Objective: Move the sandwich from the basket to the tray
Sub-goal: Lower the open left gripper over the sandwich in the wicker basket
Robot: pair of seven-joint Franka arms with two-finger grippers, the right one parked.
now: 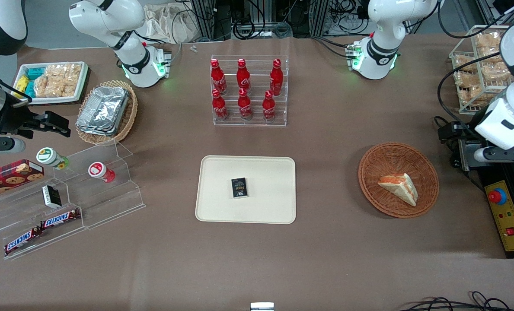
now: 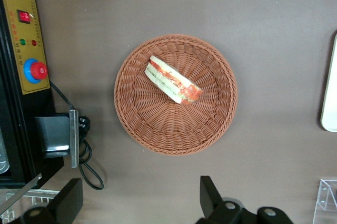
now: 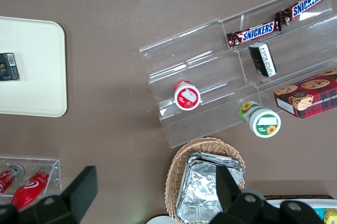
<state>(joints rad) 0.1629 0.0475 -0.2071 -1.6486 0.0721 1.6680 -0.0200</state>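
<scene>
Now | triangular white-bread sandwich (image 1: 398, 188) lies in round reddish-brown wicker basket (image 1: 425, 166) | gripper (image 2: 138, 203) beside basket, fingers spread wide, empty | cream rectangular tray (image 1: 278, 172) well apart from basket

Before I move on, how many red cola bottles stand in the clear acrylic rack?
6: three on the upper step, three on the lower step. None looks hidden. The open gripper hangs beside the round basket.

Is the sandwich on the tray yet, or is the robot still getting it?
Nothing is done yet: the sandwich lies in the basket. The gripper hangs open above the table beside the basket, holding nothing. Left: grab the sandwich and set it on the tray, which holds only a small dark box.
</scene>
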